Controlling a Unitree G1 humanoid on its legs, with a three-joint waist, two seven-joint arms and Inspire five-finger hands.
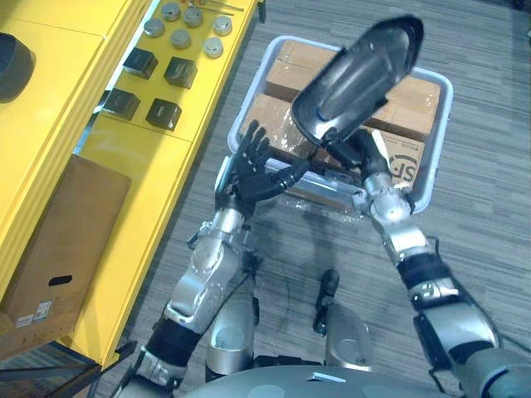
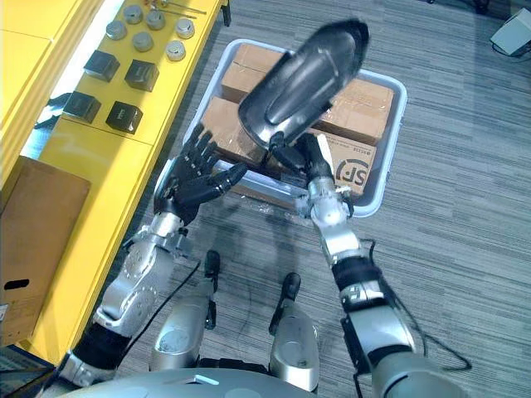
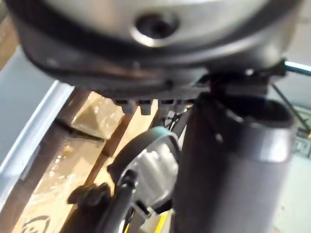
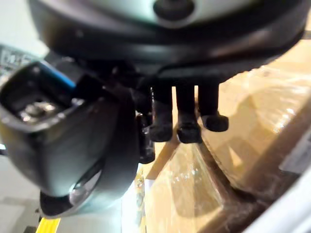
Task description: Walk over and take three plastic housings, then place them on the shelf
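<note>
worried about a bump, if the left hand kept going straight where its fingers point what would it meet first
Probably the wrapped cardboard boxes in the grey bin: the open left hand points over its near rim. The housing in the right hand sits aside; depth is unclear.

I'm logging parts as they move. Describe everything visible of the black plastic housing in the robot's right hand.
The black plastic housing is a glossy, elongated, rounded shell. It is tilted, its lower end gripped by the right hand, and it is raised above the cardboard boxes in the pale grey tub. The open left hand is close beside it.
</note>
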